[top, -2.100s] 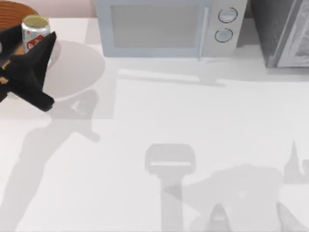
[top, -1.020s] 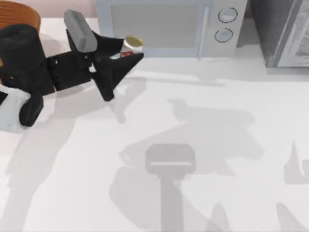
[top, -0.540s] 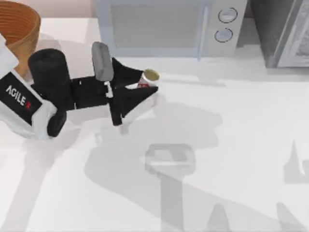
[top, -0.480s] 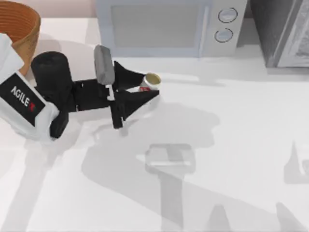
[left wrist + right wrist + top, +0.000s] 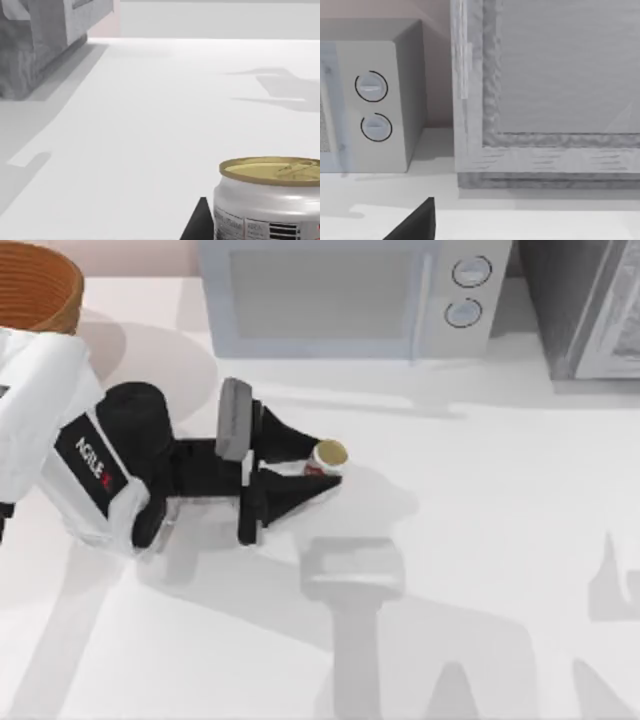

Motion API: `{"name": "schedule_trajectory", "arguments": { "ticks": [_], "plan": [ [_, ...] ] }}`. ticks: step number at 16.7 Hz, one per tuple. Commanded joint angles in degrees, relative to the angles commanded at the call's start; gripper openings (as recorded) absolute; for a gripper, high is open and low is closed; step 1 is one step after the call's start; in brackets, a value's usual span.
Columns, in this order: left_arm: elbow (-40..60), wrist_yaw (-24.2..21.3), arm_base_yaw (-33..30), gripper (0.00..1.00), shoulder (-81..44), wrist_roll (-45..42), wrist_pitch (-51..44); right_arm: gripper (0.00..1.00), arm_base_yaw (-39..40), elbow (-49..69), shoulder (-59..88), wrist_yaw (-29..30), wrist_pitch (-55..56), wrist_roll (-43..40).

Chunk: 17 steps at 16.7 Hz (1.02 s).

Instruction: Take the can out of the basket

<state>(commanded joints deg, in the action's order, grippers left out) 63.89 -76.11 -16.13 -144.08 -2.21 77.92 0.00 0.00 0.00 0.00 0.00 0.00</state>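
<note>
Can (image 5: 327, 457) upright between left gripper's (image 5: 318, 467) clamped fingers (well apart from the basket (image 5: 40, 285)).

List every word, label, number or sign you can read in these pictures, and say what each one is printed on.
"AGILE", followed by a red mark: white lettering on the black panel of the left arm in the top view.
Small silver metal can with a pale yellowish top: dark print and a barcode on its side, too small to read; red label mark, unreadable.
Pale grey microwave: two round dials, no readable markings.
Nothing else carries text.
</note>
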Motion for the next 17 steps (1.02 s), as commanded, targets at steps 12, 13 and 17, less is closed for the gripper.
{"name": "schedule_trajectory", "arguments": {
  "ticks": [12,13,17],
  "plan": [
    [0.29,-0.49,-0.06,0.38,-0.5,0.07,0.4,1.0,0.0,0.0,0.0,0.0,0.0,0.0],
    [0.29,-0.49,-0.06,0.45,-0.5,0.07,0.4,1.0,0.0,0.0,0.0,0.0,0.0,0.0],
    [0.29,-0.49,-0.06,0.75,-0.5,0.07,0.4,1.0,0.0,0.0,0.0,0.0,0.0,0.0]
  ]
}}
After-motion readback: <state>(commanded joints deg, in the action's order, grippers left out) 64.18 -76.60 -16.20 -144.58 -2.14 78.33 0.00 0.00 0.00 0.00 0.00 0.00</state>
